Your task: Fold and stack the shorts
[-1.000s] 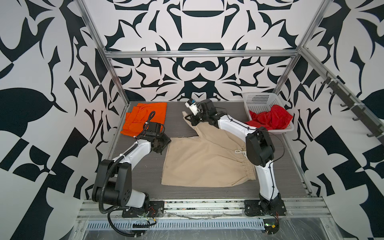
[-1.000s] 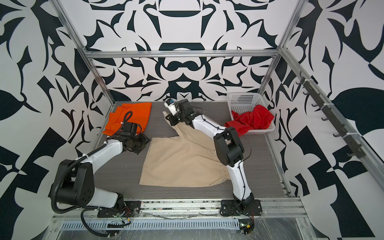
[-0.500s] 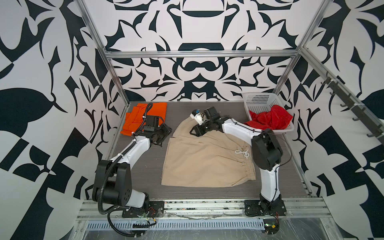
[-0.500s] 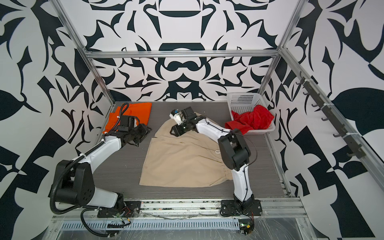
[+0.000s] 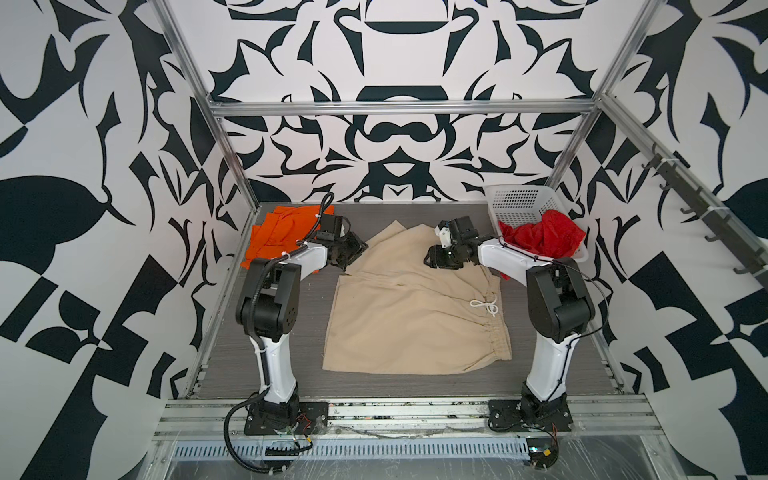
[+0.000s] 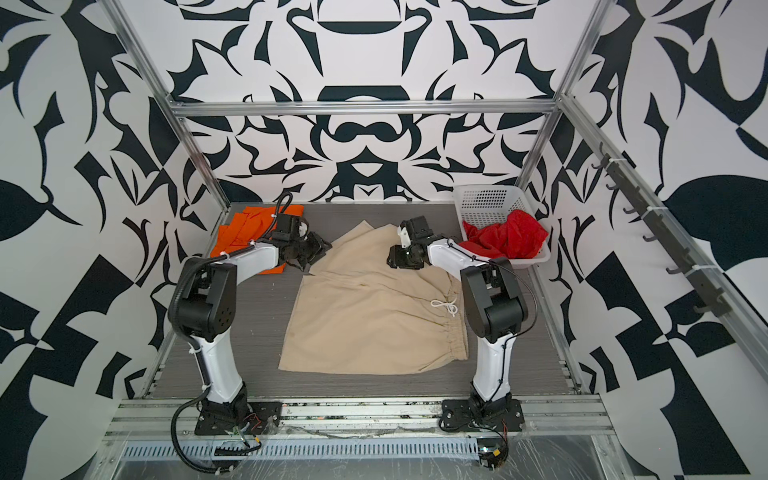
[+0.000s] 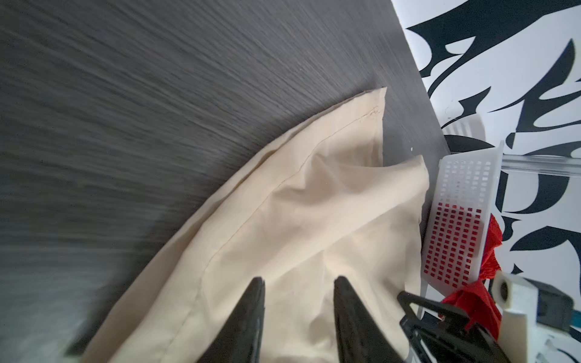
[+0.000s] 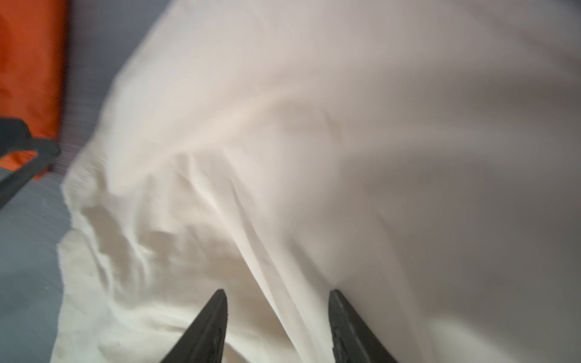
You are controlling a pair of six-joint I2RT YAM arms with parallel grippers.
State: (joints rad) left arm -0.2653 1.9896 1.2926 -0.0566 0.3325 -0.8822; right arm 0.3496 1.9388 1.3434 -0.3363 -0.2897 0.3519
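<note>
The beige shorts (image 5: pixel 407 316) lie spread in the middle of the table, waistband and white drawstring (image 5: pixel 486 307) to the right. My left gripper (image 5: pixel 351 253) hovers at their far left corner; in the left wrist view its jaws (image 7: pixel 300 279) stand apart over beige cloth (image 7: pixel 298 204). My right gripper (image 5: pixel 432 259) is open above the far part of the same pair, a fold ridge of cloth (image 8: pixel 314 125) running under it (image 8: pixel 277 292). Orange shorts (image 5: pixel 276 230) lie folded at the far left. Red shorts (image 5: pixel 544 237) sit bunched in the basket.
A white perforated basket (image 5: pixel 519 203) stands at the far right corner against the wall. Metal frame posts and patterned walls close in the table on three sides. Both arm bases stand on the rail at the near edge.
My right gripper opened and let go of the beige leg, which dropped flat, then pulled back to the right. My left gripper moved right from the orange shorts to the beige edge, its jaws narrowing.
</note>
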